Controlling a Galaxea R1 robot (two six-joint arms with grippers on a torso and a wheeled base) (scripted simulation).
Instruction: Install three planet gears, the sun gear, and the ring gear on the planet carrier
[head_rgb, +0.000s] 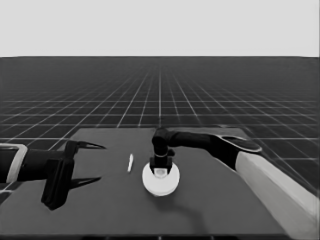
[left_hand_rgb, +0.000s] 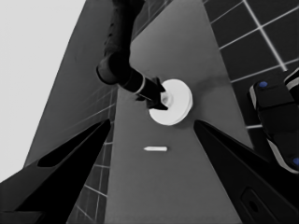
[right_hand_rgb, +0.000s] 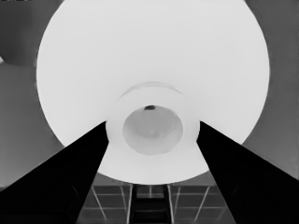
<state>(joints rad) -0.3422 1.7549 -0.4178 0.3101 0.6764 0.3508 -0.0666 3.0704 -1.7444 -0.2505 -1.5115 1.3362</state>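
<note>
The larger round part (head_rgb: 161, 184), a thick white disc with a raised middle, lies at the table's centre. In the right wrist view this larger round part (right_hand_rgb: 140, 51) fills the picture. My right gripper (head_rgb: 161, 171) hangs straight down over its middle. It is open, and the fingers (right_hand_rgb: 79, 168) stand on either side of the raised hub (right_hand_rgb: 152, 128). No small gear shows, and the smaller round part is hidden too. My left gripper (head_rgb: 89, 162) waits open over the table's left end, holding nothing.
A thin white piece (head_rgb: 130, 163) lies on the table between the two grippers, left of the disc; the left wrist view shows this thin white piece (left_hand_rgb: 155, 149) too. Dark machinery with blue lights (left_hand_rgb: 275, 116) sits past the table's edge.
</note>
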